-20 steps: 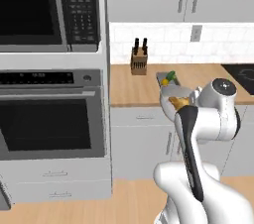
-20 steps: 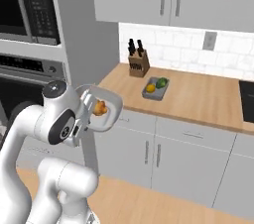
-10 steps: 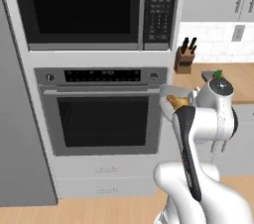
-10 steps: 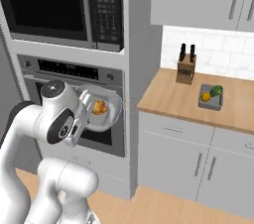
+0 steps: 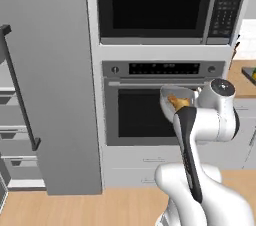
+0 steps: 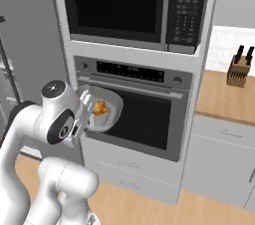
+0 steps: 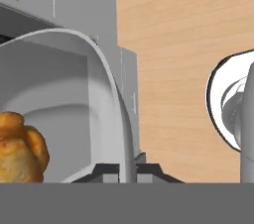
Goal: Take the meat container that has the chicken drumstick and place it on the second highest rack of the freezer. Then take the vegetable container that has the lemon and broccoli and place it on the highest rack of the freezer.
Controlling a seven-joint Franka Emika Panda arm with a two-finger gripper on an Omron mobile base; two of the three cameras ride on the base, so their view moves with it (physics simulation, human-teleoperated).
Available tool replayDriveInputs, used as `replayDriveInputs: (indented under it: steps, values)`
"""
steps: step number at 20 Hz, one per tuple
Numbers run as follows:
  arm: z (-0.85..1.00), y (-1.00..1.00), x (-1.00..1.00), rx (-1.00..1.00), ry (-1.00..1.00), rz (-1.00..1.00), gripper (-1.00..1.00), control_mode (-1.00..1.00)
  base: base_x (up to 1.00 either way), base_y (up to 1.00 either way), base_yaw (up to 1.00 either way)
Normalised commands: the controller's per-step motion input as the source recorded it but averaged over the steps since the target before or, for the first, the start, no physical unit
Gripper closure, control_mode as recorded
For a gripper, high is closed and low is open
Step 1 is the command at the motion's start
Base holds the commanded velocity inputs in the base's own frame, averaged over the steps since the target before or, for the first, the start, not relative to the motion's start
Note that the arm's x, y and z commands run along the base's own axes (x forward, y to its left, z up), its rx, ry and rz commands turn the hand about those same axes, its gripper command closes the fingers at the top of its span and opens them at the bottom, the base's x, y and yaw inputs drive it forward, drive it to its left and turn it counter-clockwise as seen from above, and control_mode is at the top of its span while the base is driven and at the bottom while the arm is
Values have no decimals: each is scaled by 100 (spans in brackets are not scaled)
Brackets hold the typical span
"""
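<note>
Freezer [image 5: 45, 85]: tall grey unit at the far left of your left base view, its door swung open, drawer fronts showing beside it; racks themselves too hidden to count.
Oven stack [image 5: 165, 70]: microwave above wall oven, directly ahead of your arm.
Counter [image 6: 231, 97]: off to the right, carrying a knife block [image 6: 239, 67].
Meat container [image 6: 104, 109]: pale tub carried in front of the oven door, well right of the freezer opening, so your coming move likely runs leftward.
Chicken drumstick [image 7: 20, 146]: golden, lying inside the tub.
Fingers [image 7: 126, 168]: narrow, pinched on the tub's rim wall.
</note>
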Motion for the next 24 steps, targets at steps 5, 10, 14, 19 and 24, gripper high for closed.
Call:
replayDriveInputs:
  steps: [5, 10, 14, 19, 24]
  values:
    - [0, 0, 0, 0, 0, 0, 100, 100, -11, 100, 21]
    - [0, 0, 0, 0, 0, 0, 100, 100, 0, 96, 39]
    - [0, 0, 0, 0, 0, 0, 100, 100, 0, 95, 45]
    - [0, 0, 0, 0, 0, 0, 100, 100, 5, 72, 47]
    - [0, 0, 0, 0, 0, 0, 100, 100, 31, 3, 24]
